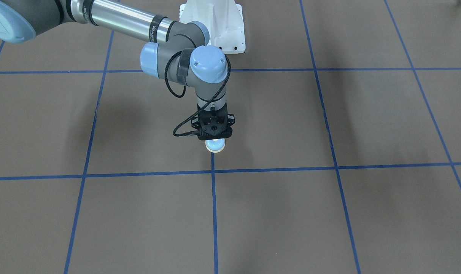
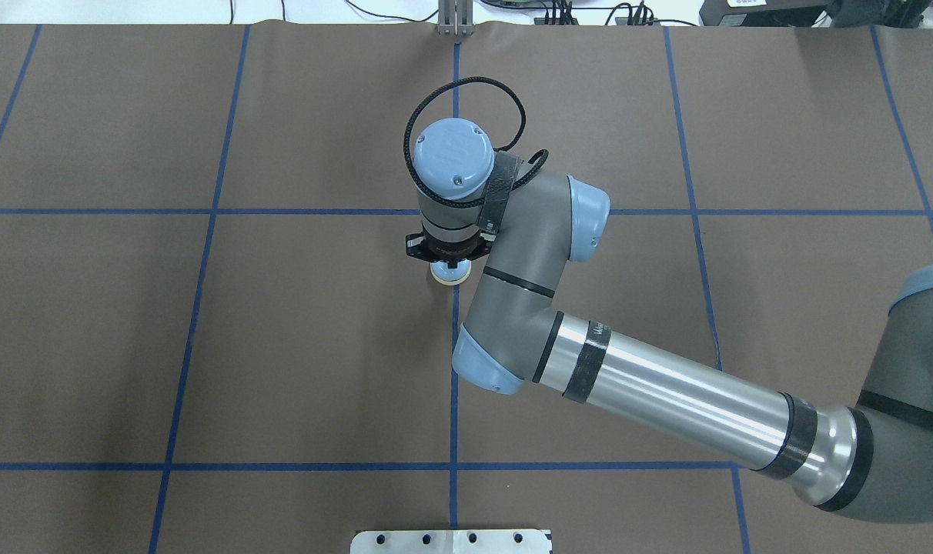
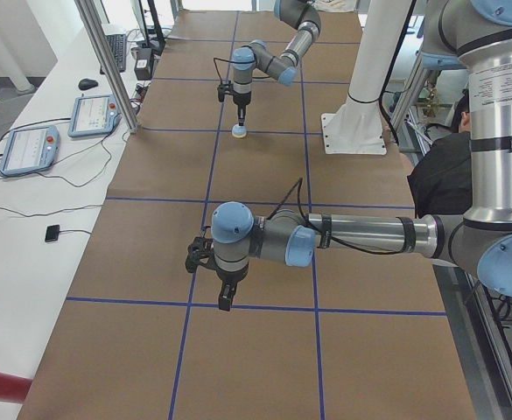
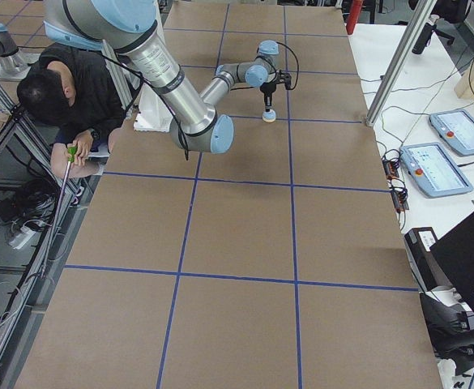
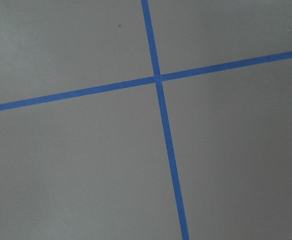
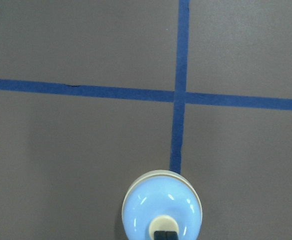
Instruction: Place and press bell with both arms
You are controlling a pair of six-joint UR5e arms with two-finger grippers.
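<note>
The light blue bell [image 6: 162, 210] with a cream base and cream button stands on the brown table, right beside a blue tape line. It also shows in the front view [image 1: 215, 145] and the overhead view [image 2: 449, 273]. My right gripper [image 6: 165, 235] points straight down over it. Its fingertips show as one narrow black block on the button, shut together. My left gripper [image 3: 225, 297] hangs well above the table far from the bell, near a tape crossing. I cannot tell whether it is open or shut. The left wrist view shows only table and tape.
The white bolted pedestal [image 1: 215, 26] stands behind the bell at the robot's side. Metal posts [image 3: 107, 66] and control tablets [image 3: 94, 114] line the table's long sides. A person [image 4: 66, 97] sits beside the pedestal.
</note>
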